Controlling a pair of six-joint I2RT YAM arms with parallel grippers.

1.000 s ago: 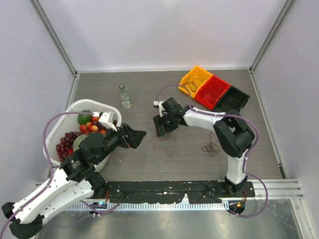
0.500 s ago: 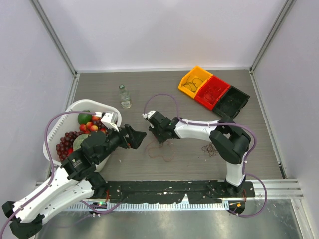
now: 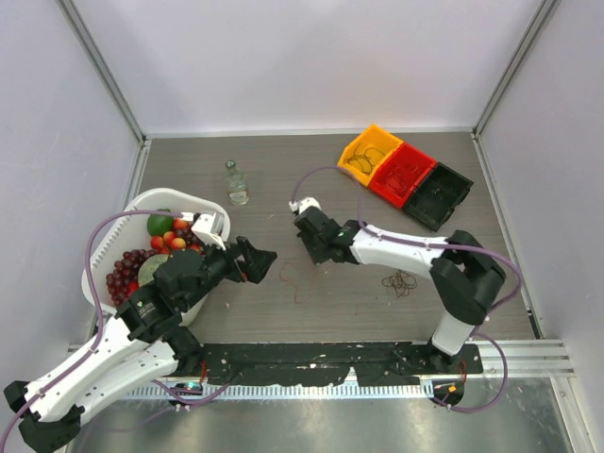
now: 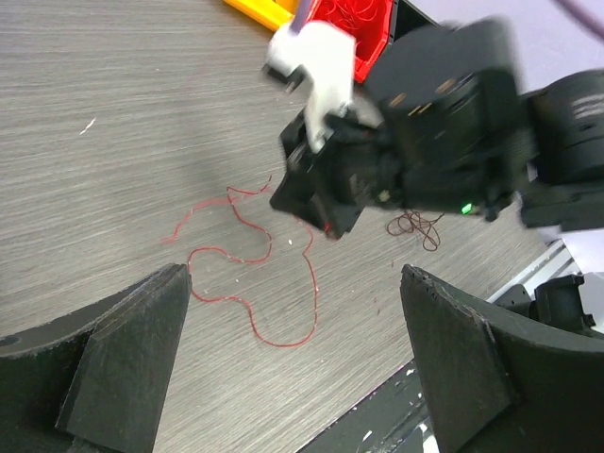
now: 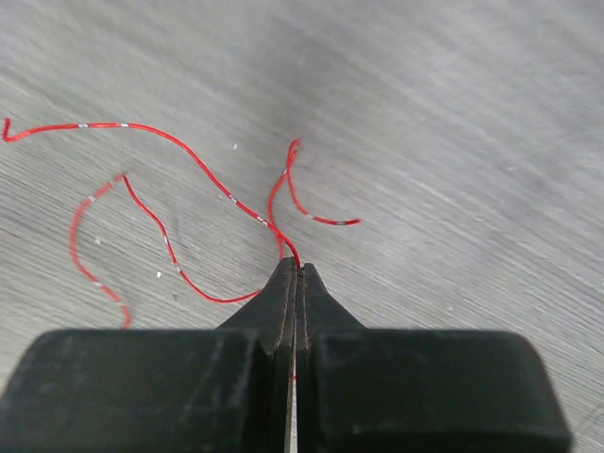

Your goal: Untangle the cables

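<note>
Right wrist: thin, curly red cable (image 5: 193,160)

The table (image 3: 283,179) has a matt grey wood-grain surface, and the thin red cable (image 5: 132,125) looks smooth and plastic-coated, with a slight sheen. The right gripper (image 5: 297,272) is matt black plastic with a faintly grainy finish. The small bottle (image 3: 235,182) is clear, perhaps glass; the basket (image 3: 184,198) is smooth white plastic, and the rail (image 3: 528,357) is brushed bare metal.
</note>
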